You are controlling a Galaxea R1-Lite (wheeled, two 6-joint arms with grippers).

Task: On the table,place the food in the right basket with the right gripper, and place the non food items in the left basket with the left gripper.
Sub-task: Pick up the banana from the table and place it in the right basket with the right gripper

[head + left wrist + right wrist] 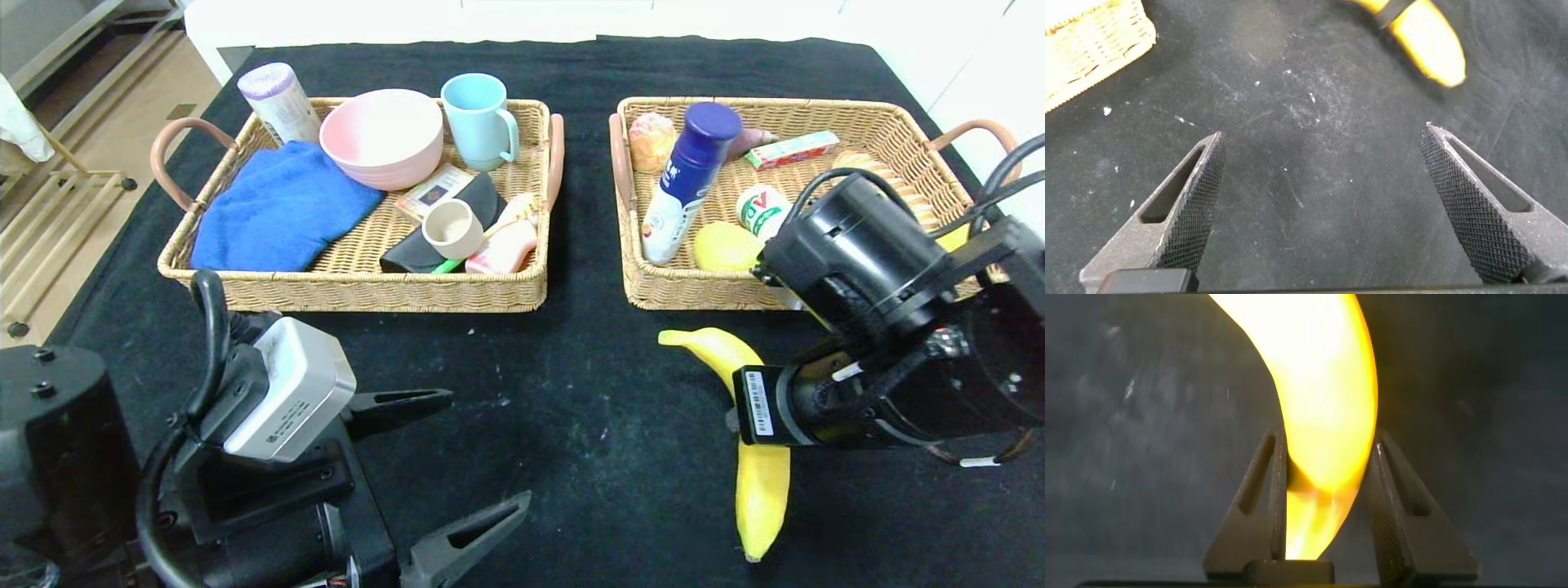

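A yellow banana (763, 490) lies on the black table in front of the right basket (702, 304). My right gripper (1327, 434) is down over its middle, one finger on each side, pressed against its skin (1323, 384). In the head view the wrist hides the fingers. My left gripper (488, 445) is wide open and empty above bare cloth at the front left, in front of the left basket (367, 298). In the left wrist view its fingers (1192, 204) spread over the cloth, with the banana's end (1425, 45) beyond them.
The left basket holds a blue towel (277, 208), pink bowl (382, 135), blue cup (480, 118), canister (279, 100), black case and small beige cup (453, 229). The right basket holds a blue-capped bottle (686, 180), bread roll (651, 139), lemon (725, 247) and small packets.
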